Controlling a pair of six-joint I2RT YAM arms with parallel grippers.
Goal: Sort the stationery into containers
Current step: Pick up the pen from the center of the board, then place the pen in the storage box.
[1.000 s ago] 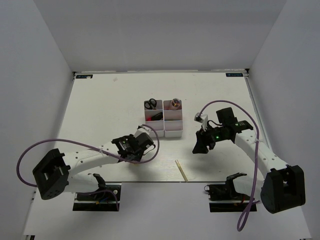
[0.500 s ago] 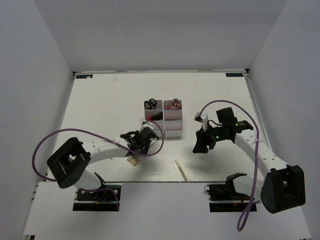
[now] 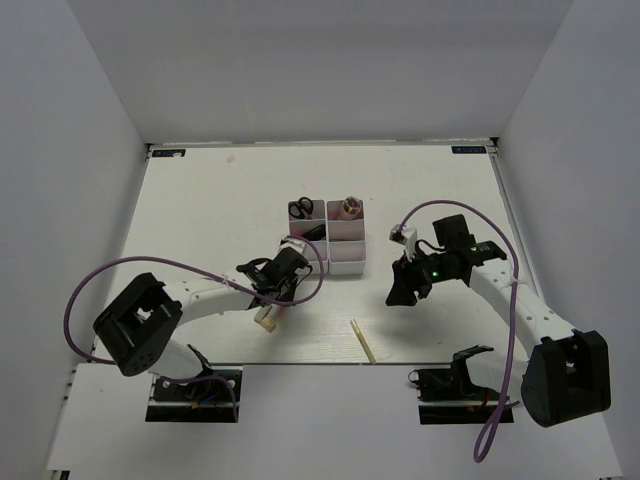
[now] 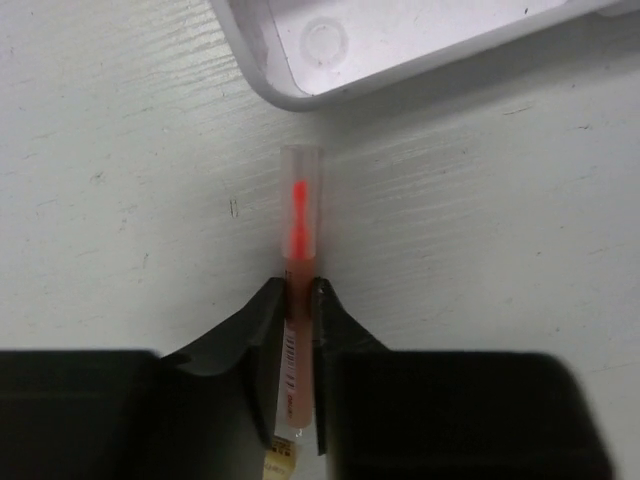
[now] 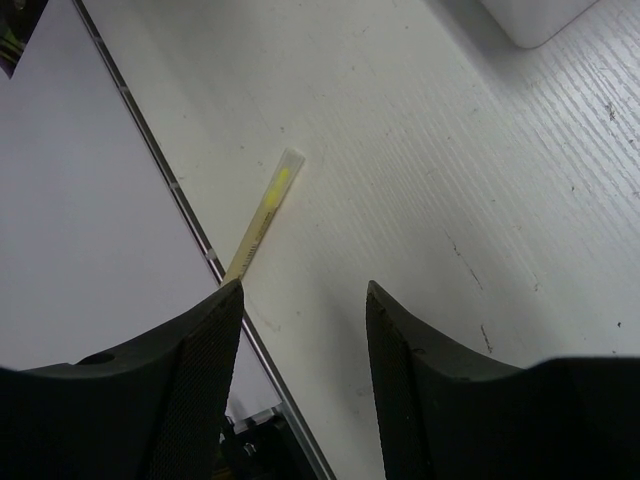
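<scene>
6 white bins [image 3: 347, 268], 1 scissors [image 3: 299, 209], 1 tan pencil [image 3: 362, 341], 1 pink pencil [image 4: 300, 230], 2 arms [image 3: 210, 296]

Lab test booth (plain white walls [image 3: 75, 150])

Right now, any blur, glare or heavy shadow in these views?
Left wrist: pink pencil sharp, left pincer underexposed black, bin casts a soft shadow. Right wrist: right pincer dark and slightly soft, tan pencil readable. Top external: even light, no glare, faint shadows on the table.
</scene>
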